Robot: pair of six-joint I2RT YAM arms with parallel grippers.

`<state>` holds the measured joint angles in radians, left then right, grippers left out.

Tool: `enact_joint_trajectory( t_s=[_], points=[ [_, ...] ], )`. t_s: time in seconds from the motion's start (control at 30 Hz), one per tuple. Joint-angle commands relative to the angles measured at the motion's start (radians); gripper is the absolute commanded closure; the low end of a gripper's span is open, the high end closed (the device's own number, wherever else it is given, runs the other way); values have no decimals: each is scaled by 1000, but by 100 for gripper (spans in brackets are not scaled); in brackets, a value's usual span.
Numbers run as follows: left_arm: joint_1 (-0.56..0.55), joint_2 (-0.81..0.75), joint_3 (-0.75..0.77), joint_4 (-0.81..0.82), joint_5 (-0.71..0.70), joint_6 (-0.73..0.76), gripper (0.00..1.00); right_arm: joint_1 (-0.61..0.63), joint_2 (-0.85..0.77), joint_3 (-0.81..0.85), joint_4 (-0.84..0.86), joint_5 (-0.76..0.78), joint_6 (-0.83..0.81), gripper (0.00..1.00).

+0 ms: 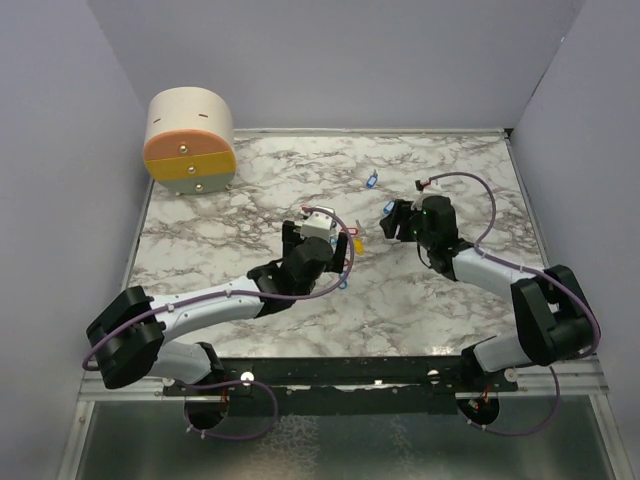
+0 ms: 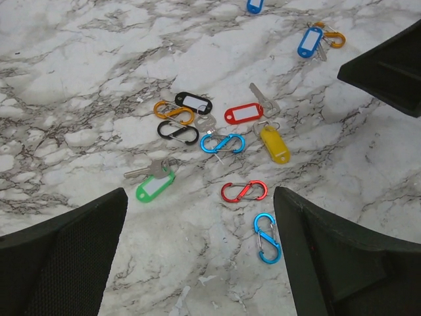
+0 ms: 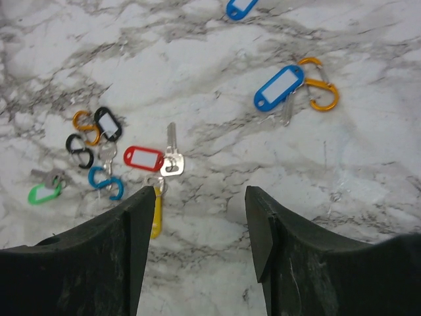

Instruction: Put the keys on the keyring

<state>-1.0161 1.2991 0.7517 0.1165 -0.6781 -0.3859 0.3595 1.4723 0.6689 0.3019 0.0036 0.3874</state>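
We find the left pincer [image 2: 199, 197] wide open. Its two fingers sit at the bottom corners of its wrist view, with a red and a blue carabiner on the marble worktop [image 2: 79, 59] between them. The right pincer [image 3: 200, 197] also has its jaws apart and is empty, with marble showing in the gap.

Keys, left wrist view: the main cluster lies loose mid-frame.
- The black key tag [image 2: 194, 102] touches an orange carabiner [image 2: 172, 110], and a black carabiner [image 2: 177, 131] lies just below them.
- The red key tag [image 2: 243, 113] is right of centre. A silver key [image 2: 263, 99] lies against its upper right end and the yellow key tag [image 2: 275, 145] is just below.
- A light blue carabiner [image 2: 222, 143] sits between the black carabiner and the yellow key tag.
- The green key tag [image 2: 156, 186] is at the lower left of the cluster, with a metal blade at its upper left.
- A red carabiner [image 2: 244, 191] and a second blue carabiner [image 2: 267, 238] lie lower, near the finger at lower right.

Right wrist view, upper right, apart from the cluster: a blue key tag [image 3: 278, 87] lies against a second orange carabiner [image 3: 319, 84]. We cannot tell whether they are linked. A further blue tag [image 3: 240, 8] is cut off by the top edge.
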Motion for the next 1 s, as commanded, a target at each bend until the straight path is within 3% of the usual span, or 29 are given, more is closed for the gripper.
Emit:
enact_joint_trajectory(
  t_s=[0.0,0.2,0.5,0.97],
  points=[
    [4,57,21,-36,65,-16,7,16,-85,-45,2,-106,-15,43],
    [4,175,31,-61,136,-58,13,21,-159,-101,-4,-177,-16,47],
    [-25,266,44,-44,182,-87,22,21,-141,-111,-18,-149,-7,48],
    [-81,388,93,-43,179,-130,22,21,-172,-114,-49,-102,5,48]
  ],
)
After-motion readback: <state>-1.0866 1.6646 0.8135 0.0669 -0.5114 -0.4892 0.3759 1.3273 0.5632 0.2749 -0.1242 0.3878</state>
